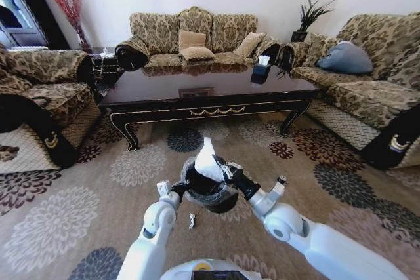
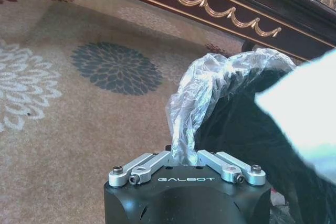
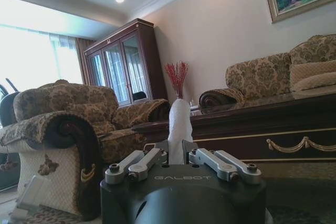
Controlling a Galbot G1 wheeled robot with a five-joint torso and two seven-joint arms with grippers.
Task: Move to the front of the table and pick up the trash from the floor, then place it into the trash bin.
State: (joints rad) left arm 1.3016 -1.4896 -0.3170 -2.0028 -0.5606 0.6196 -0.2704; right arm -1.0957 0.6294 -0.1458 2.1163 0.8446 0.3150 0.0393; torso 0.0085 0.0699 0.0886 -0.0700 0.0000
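Right fingers: my right gripper, at the centre of the head view, is clenched on the white paper wad; in the right wrist view the wad stands up between the closed jaws.
Left fingers: my left gripper, lower centre-left of the head view, is pinched on the plastic liner of the trash bin.
Bin: it hangs between my two arms, above the carpet, with the wad over its mouth.
Hidden: the bin's inside is dark; my right arm covers part of its rim.
Hard to make out: a small white scrap lies on the carpet just below the bin.
Table: the table spans the upper middle, with a tissue box on top.
Writing: "GALBOT" reads on both wrist housings.
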